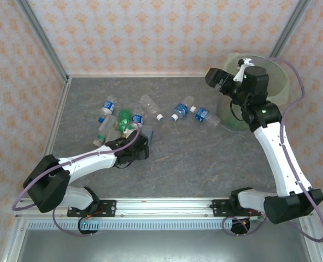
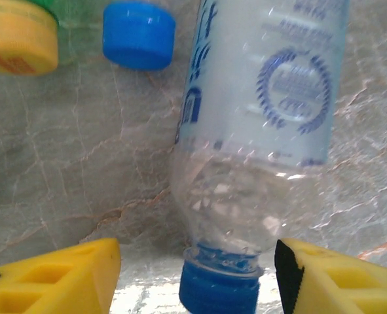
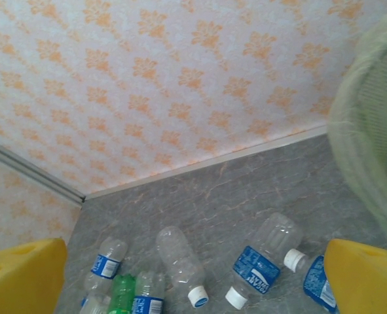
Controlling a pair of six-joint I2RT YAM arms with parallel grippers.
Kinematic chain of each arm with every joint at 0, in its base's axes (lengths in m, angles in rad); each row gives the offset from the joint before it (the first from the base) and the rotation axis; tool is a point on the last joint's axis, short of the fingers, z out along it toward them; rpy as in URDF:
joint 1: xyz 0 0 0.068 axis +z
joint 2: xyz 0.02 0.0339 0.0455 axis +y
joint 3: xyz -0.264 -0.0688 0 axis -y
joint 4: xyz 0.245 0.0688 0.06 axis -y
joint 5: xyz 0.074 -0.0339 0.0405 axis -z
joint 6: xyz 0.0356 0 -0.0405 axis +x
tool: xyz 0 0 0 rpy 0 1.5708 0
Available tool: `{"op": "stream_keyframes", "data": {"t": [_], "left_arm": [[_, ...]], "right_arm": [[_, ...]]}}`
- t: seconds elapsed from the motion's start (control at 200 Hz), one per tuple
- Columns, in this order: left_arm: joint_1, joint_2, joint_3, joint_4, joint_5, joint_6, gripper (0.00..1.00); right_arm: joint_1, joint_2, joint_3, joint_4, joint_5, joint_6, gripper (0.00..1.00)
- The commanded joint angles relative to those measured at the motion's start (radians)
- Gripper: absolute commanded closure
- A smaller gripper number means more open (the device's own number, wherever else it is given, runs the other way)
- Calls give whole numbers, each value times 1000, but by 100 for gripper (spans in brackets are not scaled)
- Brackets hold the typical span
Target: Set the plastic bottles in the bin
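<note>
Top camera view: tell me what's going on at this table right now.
Two robot arms are moving plastic bottles into the bin. The left end effector is open, its fingers either side of the blue cap of a clear blue-labelled bottle lying on the table, not closed on it. The right end effector is open and empty, raised beside the bin. Several bottles lie scattered on the table.

No legible text, blue label (image 2: 291,85) on the clear bottle (image 2: 232,196) blurred, other bottles' labels (image 3: 253,269) too small
</note>
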Motion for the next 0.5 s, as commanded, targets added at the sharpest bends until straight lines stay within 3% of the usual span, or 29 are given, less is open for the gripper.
{"op": "stream_keyframes", "data": {"t": [0.0,0.385,0.496], "left_arm": [[-13,-14,-27,95,38,-19,34],[-80,67,-61,200,18,1,35],[-90,96,-41,192,13,17,41]], "right_arm": [[17,13,11,31,-15,15,0],[20,35,74,-31,-24,-19,0],[20,39,90,-45,-31,-31,0]]}}
